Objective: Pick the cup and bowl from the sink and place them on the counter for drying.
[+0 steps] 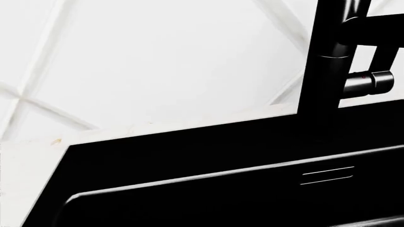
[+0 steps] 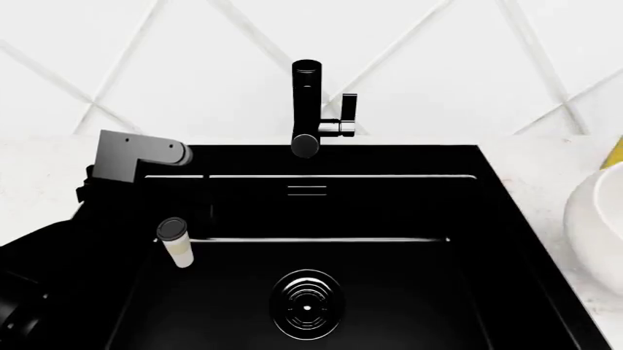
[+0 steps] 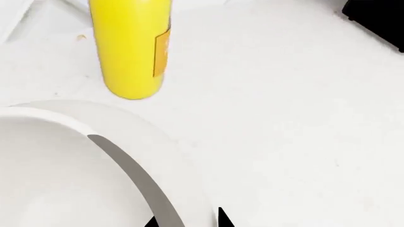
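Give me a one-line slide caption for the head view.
Cup upright at the black sink's left wall beside the left arm; bowl still held over the counter.

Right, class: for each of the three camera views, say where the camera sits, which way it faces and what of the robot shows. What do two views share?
Head view: high, looking down into the black rectangular sink; dark left arm by the small cream-white cup.
Left wrist view: faces the sink's back rim and tall black faucet; no robot part visible.
Right wrist view: faces the white counter, yellow bottle, large white bowl; fingertips at the edge.
Shared: faucet in head and left wrist; bowl in head and right wrist.
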